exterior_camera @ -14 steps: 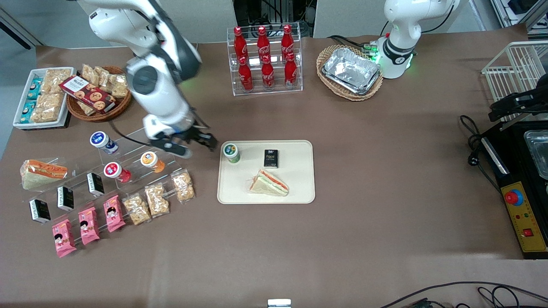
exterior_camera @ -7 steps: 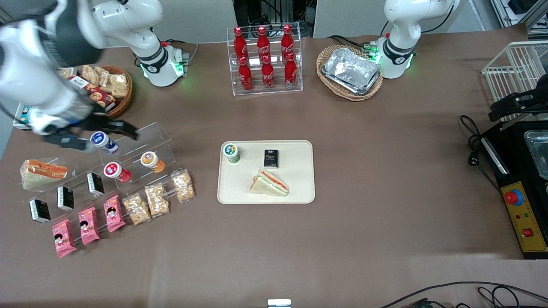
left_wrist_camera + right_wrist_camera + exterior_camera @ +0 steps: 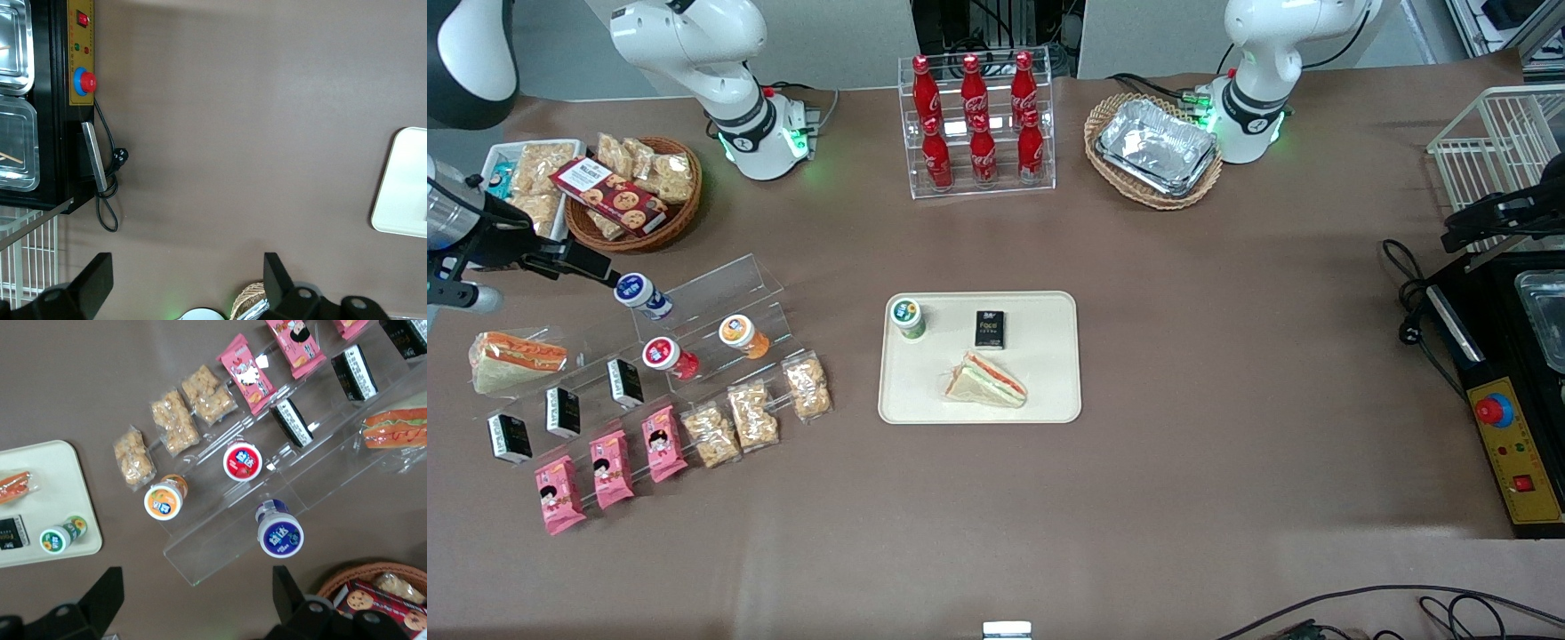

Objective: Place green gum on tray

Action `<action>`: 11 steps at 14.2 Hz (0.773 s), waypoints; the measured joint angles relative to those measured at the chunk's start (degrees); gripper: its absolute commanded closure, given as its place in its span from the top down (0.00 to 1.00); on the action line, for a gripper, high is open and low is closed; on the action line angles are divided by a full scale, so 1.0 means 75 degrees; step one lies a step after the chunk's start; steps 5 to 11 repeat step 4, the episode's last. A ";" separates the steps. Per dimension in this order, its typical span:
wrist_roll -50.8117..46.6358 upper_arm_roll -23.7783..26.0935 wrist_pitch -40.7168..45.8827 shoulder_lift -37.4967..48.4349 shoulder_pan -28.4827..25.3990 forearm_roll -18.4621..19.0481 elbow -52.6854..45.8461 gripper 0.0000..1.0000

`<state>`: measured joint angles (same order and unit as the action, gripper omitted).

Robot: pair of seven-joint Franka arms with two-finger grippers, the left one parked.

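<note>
The green gum (image 3: 908, 317) stands upright on the cream tray (image 3: 1049, 391), in the tray's corner toward the working arm and farthest from the front camera. Nothing touches it. The right wrist view shows the green gum (image 3: 60, 537) on the tray (image 3: 53, 473) as well. My gripper (image 3: 547, 284) hangs open and empty at the working arm's end of the table, well away from the tray and raised above the table beside the clear display rack. From the wrist, the gripper (image 3: 198, 590) has brown table and a corner of the clear rack between its fingers.
A sandwich (image 3: 987, 380) and a black box (image 3: 990, 329) share the tray. Blue (image 3: 639, 294), red (image 3: 665, 354) and orange (image 3: 740, 334) bottles sit on the clear rack (image 3: 720, 284) with snack packs. Cola bottles (image 3: 976, 124) and a basket of foil trays (image 3: 1154, 147) stand farther from the camera.
My gripper has swung from beside the tray to the working arm's end of the table, still open. The green gum has stayed standing on the tray.
</note>
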<state>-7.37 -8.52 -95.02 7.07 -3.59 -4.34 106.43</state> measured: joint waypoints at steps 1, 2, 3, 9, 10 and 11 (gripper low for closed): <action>0.0014 0.0001 0.0208 -0.0146 0.0006 0.0006 -0.0206 1.00; 0.0019 0.0006 0.0332 -0.0288 0.0006 0.0009 -0.0386 1.00; 0.0049 0.0007 0.0362 -0.0415 0.0009 0.0042 -0.0502 1.00; 0.0149 0.0002 0.0371 -0.0537 0.0040 0.0100 -0.0568 1.00; 0.0149 0.0002 0.0371 -0.0537 0.0040 0.0100 -0.0568 1.00; 0.0149 0.0002 0.0371 -0.0537 0.0040 0.0100 -0.0568 1.00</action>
